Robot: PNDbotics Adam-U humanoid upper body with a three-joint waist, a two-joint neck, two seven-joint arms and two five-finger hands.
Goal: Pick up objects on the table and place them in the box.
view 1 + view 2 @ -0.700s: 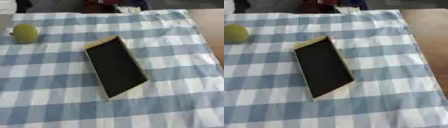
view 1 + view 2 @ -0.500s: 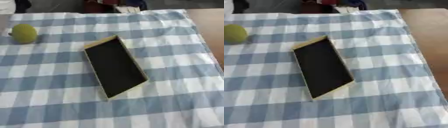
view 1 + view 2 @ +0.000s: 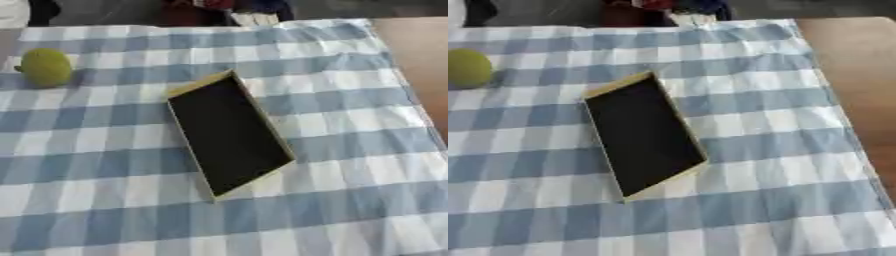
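A shallow box [image 3: 229, 135] with a pale yellow rim and a black inside lies askew in the middle of the checked cloth; nothing is in it. A yellow-green round fruit [image 3: 45, 67] rests on the cloth at the far left, well apart from the box. Neither of my hands shows in either eye view.
A blue-and-white checked cloth [image 3: 350, 150] covers most of the table. Bare brown tabletop [image 3: 855, 75] shows along the right side. Dark and coloured shapes [image 3: 219, 7] stand beyond the far edge.
None of the things has moved; the whole picture has shifted only slightly.
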